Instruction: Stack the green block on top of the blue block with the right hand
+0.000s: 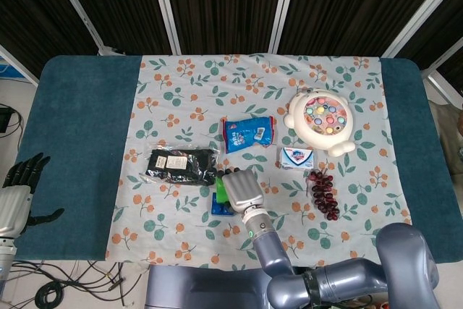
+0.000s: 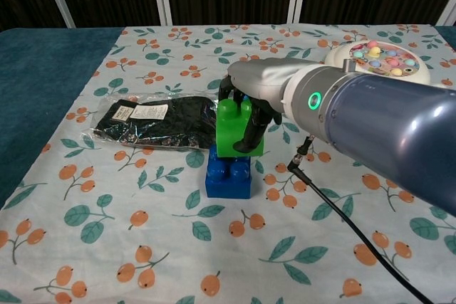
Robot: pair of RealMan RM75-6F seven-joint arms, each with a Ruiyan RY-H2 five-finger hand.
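The green block (image 2: 232, 131) sits on top of the blue block (image 2: 228, 177) in the chest view, held by my right hand (image 2: 251, 108) with fingers wrapped over its top and sides. From the head view my right hand (image 1: 241, 188) covers part of the green block (image 1: 217, 192); much of the blue block shows. My left hand (image 1: 16, 193) rests open at the far left edge, off the cloth, holding nothing.
A black packet (image 2: 160, 122) lies just left of the blocks. A blue snack bag (image 1: 248, 133), a small white box (image 1: 296, 157), a bunch of grapes (image 1: 323, 193) and a round toy (image 1: 324, 121) lie behind and to the right. A black cable (image 2: 342, 222) trails from my right wrist.
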